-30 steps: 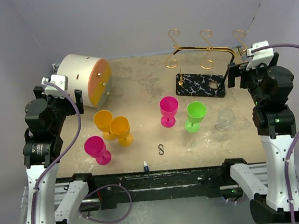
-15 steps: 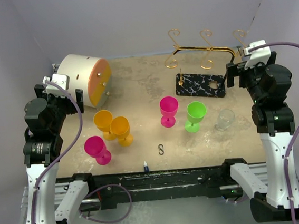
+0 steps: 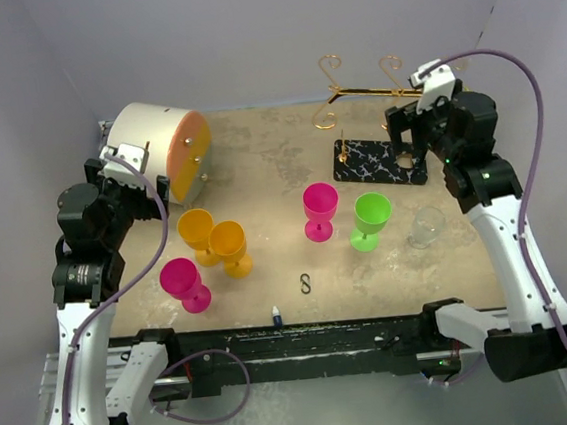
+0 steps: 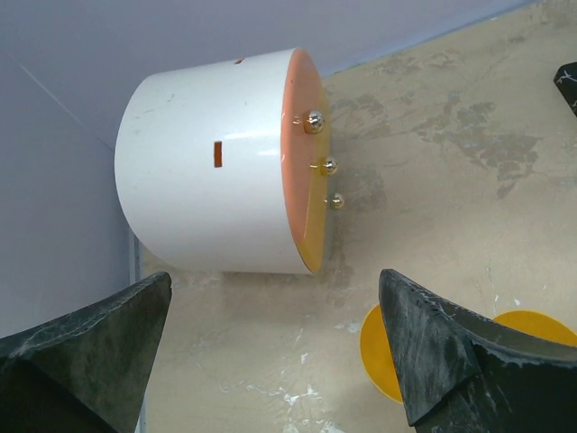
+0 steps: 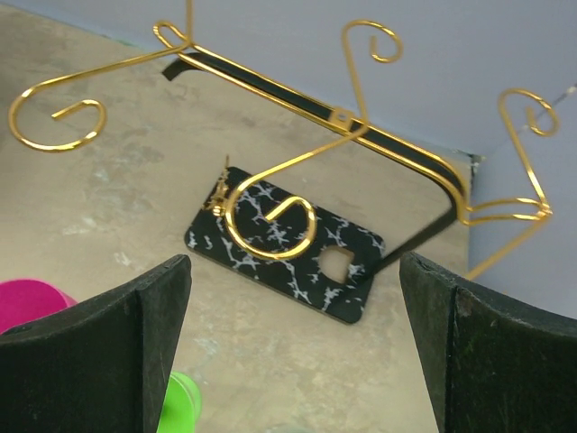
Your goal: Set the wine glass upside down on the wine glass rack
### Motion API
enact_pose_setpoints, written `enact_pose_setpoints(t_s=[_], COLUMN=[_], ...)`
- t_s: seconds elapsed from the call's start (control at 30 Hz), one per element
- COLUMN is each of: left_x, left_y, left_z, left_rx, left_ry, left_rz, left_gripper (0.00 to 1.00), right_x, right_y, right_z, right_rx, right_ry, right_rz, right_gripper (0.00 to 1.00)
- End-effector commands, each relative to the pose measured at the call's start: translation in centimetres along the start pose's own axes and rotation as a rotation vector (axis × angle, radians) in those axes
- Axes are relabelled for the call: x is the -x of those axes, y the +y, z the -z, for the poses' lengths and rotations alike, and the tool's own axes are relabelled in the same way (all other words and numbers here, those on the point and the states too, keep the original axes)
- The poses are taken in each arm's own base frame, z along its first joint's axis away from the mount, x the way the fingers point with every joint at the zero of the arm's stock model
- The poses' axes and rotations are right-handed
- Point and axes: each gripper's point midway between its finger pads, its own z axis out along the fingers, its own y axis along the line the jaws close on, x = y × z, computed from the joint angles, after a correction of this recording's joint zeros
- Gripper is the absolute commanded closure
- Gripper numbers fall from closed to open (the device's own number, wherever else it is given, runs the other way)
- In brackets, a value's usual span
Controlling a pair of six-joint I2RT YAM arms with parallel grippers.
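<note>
The wine glass rack has a gold wire frame (image 3: 372, 91) with curled hooks on a black marbled base (image 3: 369, 159) at the back right. A clear wine glass (image 3: 427, 226) stands in front of it, to the right. My right gripper (image 3: 403, 133) is open and empty, hovering over the right end of the base. In the right wrist view the frame (image 5: 352, 126) and base (image 5: 361, 271) lie ahead of the open gripper (image 5: 294, 271). My left gripper (image 3: 146, 191) is open and empty beside a white cylinder; it also shows in the left wrist view (image 4: 275, 280).
A white cylinder (image 3: 157, 149) with an orange face lies at the back left. Two orange glasses (image 3: 197, 231) (image 3: 228, 246), two magenta ones (image 3: 185, 284) (image 3: 320, 209) and a green one (image 3: 371, 218) stand mid-table. A small S-hook (image 3: 306, 284) lies near the front.
My right arm has swung left from the table's right edge to over the rack's base. My left arm has shifted slightly right, toward the white cylinder.
</note>
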Motion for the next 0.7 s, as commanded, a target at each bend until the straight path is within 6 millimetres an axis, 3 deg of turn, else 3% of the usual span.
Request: enact_pose_setpoints(t_s=[0.0,0.3,0.67], left_x=[1.8,2.5,2.8], left_y=[0.3,-0.5,-0.8], left_z=[0.1,0.1,0.4], left_rx=[0.003,-0.044,-0.065], left_ry=[-0.067,-0.081,-0.093], left_rz=[-0.013,0.002,0.005], left_gripper=[0.01,0.01,0.01], right_x=[3.3,1.4,-0.9], right_y=[0.8,1.9,1.5], right_z=[-1.7,-6.2,-8.0], right_rx=[-0.016,-0.04,-0.093], right_ry=[-0.097,-0.001,0.075], right_rz=[-0.048,-0.092,-0.108], right_gripper=[0.0,0.04,0.13])
